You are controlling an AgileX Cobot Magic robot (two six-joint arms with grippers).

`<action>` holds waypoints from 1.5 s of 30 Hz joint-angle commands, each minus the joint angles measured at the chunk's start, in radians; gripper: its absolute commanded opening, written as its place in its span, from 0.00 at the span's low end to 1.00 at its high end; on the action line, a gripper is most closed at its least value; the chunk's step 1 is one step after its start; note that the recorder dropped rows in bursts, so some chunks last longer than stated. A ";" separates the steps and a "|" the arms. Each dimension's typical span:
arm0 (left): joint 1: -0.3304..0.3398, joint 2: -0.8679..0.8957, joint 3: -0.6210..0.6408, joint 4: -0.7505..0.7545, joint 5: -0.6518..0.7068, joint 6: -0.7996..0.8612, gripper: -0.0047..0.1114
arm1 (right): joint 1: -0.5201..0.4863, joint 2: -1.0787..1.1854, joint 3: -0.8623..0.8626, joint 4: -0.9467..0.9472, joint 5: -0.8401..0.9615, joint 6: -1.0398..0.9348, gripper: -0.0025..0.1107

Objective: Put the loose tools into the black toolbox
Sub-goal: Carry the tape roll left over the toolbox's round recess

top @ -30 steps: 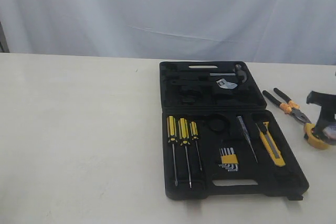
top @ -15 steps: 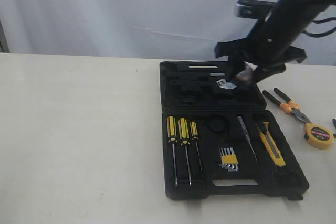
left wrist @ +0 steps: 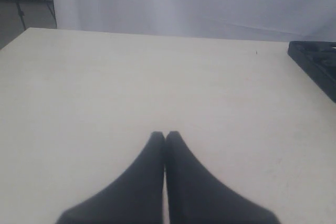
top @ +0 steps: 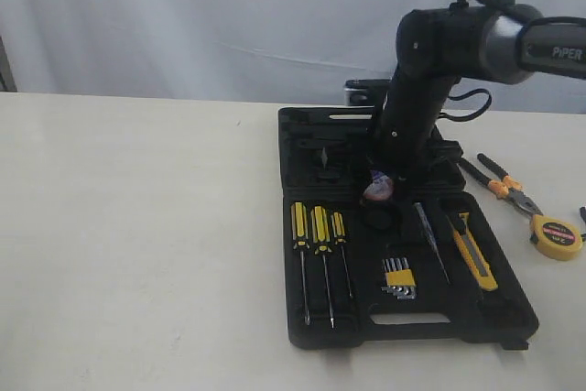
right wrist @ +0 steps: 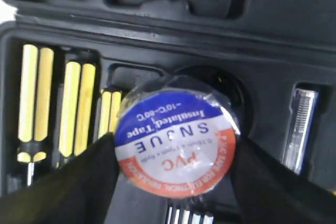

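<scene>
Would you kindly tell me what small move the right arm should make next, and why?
Probably lower the tape roll straight down: the right hand holds it just above the round recess in the black toolbox, not yet seated.

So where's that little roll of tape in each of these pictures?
Exterior view: the tape roll, held by the right end effector, is mid-picture over the round recess of the black toolbox.
Left wrist view: not in it.
Right wrist view: centre, label toward the camera.
Shared landmark: the black toolbox, in all three.
</scene>
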 commanded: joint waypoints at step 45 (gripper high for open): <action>-0.006 -0.003 0.004 0.000 0.000 -0.002 0.04 | -0.001 0.083 -0.012 -0.053 0.041 0.010 0.29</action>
